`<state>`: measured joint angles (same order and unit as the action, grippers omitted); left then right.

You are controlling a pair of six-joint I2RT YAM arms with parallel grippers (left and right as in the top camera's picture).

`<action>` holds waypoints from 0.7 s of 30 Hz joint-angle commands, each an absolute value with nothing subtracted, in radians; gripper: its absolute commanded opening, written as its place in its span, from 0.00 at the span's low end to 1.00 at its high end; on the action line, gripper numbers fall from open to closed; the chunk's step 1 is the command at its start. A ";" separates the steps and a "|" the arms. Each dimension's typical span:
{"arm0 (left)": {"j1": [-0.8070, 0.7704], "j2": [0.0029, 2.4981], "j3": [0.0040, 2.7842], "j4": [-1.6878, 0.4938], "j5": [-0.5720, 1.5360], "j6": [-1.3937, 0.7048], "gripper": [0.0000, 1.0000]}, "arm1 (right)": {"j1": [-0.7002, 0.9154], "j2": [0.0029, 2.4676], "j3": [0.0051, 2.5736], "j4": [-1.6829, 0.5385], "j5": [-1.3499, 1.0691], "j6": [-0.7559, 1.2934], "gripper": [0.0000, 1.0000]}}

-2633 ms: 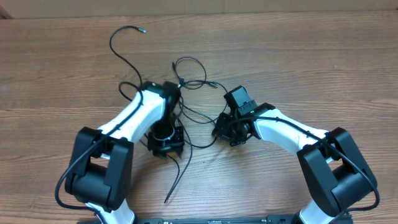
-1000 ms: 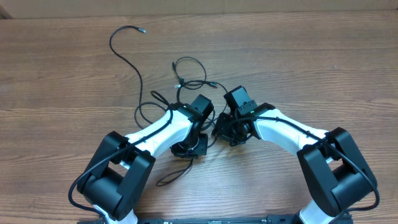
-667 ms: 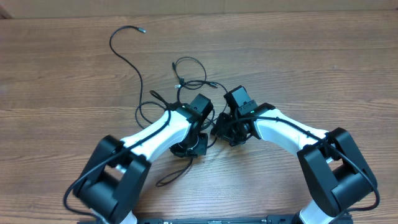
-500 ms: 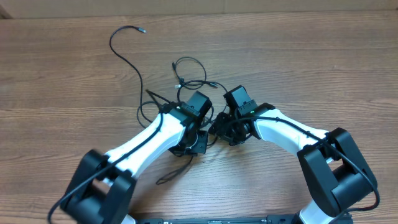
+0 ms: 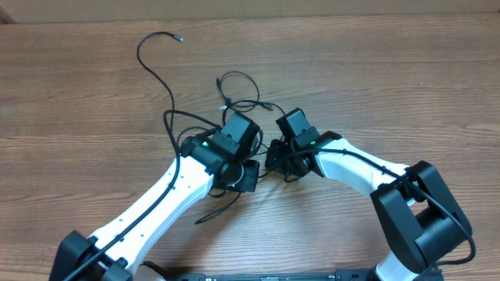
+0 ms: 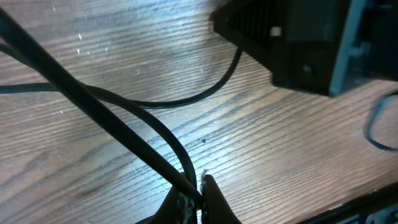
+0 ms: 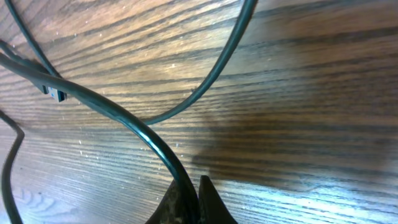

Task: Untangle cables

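Here the cables [image 5: 234, 100] lie as a loose black tangle on the wooden table [image 5: 422, 70], and both arms reach into its near side. The right gripper [image 5: 273, 161] sits low over the wood. The left gripper [image 5: 248, 173] is just beside it on its left, the two almost touching.

Most of the tangle lies beyond the right gripper and a little to its left, with a small round loop [image 5: 237, 78] at the far edge. One long strand runs far off to the left of the right gripper and curls to a plug tip [image 5: 178, 37] well apart from everything else. Another loose end [image 5: 212, 213] trails on the table nearer than the right gripper, to its left, under the left arm.

In the left wrist view the fingers [image 6: 214, 204] are pressed together with a cable pinched between them, a second strand crossing it just above the tips. The dark block [image 6: 298, 37] at the upper right of that view looks like part of the right arm.

In the right wrist view the fingers [image 7: 211, 208] are likewise closed tight on a cable that arches up and away to the left. A silver-blue plug [image 7: 55, 94] lies on the wood near that strand.
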<state>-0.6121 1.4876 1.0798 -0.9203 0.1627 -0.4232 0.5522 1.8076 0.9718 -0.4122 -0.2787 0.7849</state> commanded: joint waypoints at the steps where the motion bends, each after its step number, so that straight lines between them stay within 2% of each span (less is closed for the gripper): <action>1: -0.613 1.436 1.108 -0.930 0.134 -0.331 0.04 | 0.551 1.815 0.966 -0.410 -0.239 0.784 0.04; 7: -0.564 1.378 1.240 -1.015 -0.102 -0.337 0.04 | 0.541 1.815 0.966 -0.414 -0.236 0.784 0.04; 10: -0.524 1.351 1.341 -1.022 -0.314 -0.337 0.04 | 0.541 1.815 0.967 -0.415 -0.236 0.784 0.04; 21: -0.427 1.339 1.441 -0.823 -1.021 -0.340 0.04 | 0.541 1.815 0.966 -0.419 -0.236 0.784 0.04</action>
